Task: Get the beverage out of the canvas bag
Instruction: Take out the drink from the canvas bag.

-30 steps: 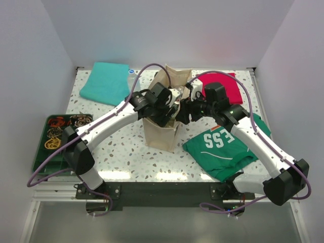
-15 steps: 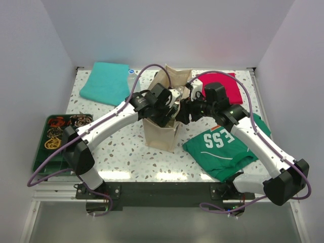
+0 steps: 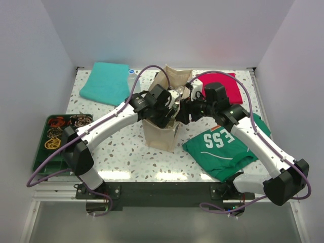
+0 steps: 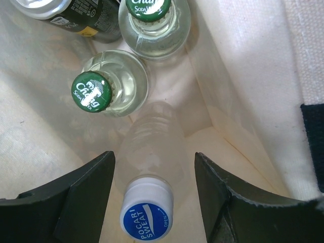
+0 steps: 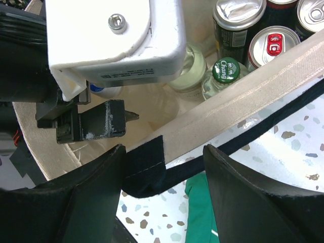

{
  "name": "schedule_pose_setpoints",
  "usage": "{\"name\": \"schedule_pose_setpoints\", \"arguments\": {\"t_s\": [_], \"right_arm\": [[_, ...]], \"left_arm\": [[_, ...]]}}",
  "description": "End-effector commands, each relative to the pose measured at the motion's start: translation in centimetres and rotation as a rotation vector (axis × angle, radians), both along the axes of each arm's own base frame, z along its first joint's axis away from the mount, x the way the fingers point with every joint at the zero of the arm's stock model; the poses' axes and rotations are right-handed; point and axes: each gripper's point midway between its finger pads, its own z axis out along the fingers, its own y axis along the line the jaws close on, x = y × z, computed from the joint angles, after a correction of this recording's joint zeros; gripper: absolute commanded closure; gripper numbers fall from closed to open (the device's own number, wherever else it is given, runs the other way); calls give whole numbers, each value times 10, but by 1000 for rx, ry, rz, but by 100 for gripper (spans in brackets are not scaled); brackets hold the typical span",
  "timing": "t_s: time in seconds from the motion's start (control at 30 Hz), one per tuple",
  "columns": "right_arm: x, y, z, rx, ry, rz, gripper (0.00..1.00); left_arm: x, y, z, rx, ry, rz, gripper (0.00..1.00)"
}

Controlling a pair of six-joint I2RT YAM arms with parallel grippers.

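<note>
The beige canvas bag (image 3: pixel 161 135) stands upright mid-table, and both grippers are at its mouth. My left gripper (image 4: pixel 153 156) is open inside the bag. Its fingers straddle a clear bottle (image 4: pixel 149 167) with a blue-and-white Pocari Sweat cap, without touching it. Two green-capped Chang soda bottles (image 4: pixel 109 88) stand just beyond it. My right gripper (image 5: pixel 163 152) is open at the bag's rim (image 5: pixel 243 109). The end of the navy strap (image 5: pixel 147 167) lies between its fingers, against the left one. Cans (image 5: pixel 238 20) show deeper in the bag.
A teal cloth (image 3: pixel 107 82) lies back left and a red cloth (image 3: pixel 223 87) back right. A green jersey (image 3: pixel 225 144) lies right of the bag. A green tray (image 3: pixel 41 152) of small items sits at the left edge. The left wrist housing (image 5: pixel 111 35) hangs over the bag opening.
The left wrist has shifted very slightly at the bag's mouth. Nothing was taken hold of or let go.
</note>
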Motion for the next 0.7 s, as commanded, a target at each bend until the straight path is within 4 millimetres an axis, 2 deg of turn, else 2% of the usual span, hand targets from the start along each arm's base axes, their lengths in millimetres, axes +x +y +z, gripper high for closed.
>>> {"name": "schedule_pose_setpoints", "arguments": {"t_s": [0.0, 0.67], "right_arm": [[4, 2, 22, 36, -59, -7, 34], [5, 3, 23, 42, -61, -11, 34]], "left_arm": [[-18, 8, 6, -15, 43, 4, 31], [-21, 9, 20, -36, 29, 12, 31]]}}
